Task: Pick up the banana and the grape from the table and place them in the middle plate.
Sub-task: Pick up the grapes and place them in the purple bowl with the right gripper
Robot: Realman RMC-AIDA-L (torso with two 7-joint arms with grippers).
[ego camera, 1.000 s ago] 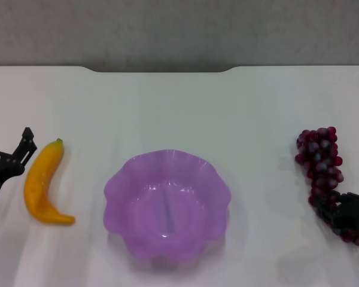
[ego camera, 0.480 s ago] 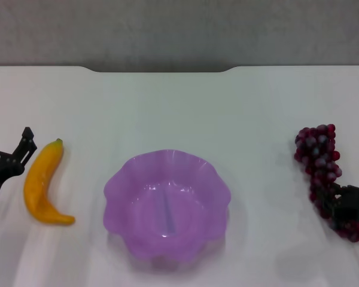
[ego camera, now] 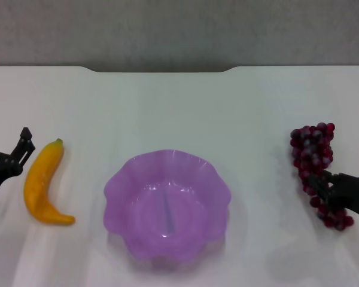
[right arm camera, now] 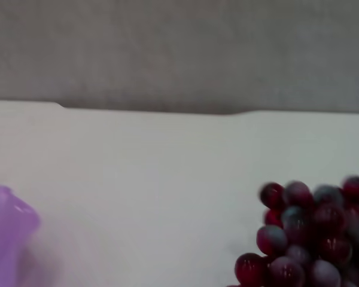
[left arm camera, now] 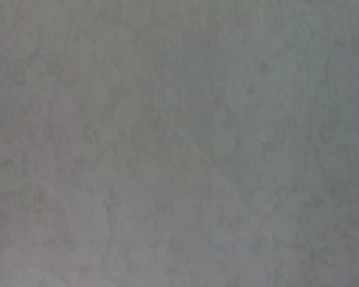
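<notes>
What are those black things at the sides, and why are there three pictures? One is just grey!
The black things are a robot's two claws, its hands. The big picture comes from a camera on the robot's head, looking down at a white table. In the middle sits a purple plate with a wavy rim and nothing in it. Near the left claw, which is open and touches nothing, lies a yellow banana. The right claw is closed around the lower part of a bunch of dark red grapes.

The other two pictures come from little cameras on the robot's wrists. The right wrist camera sees the grapes close up and a bit of the purple plate. The left wrist camera shows only a grey blur, so nothing can be made out there.
</notes>
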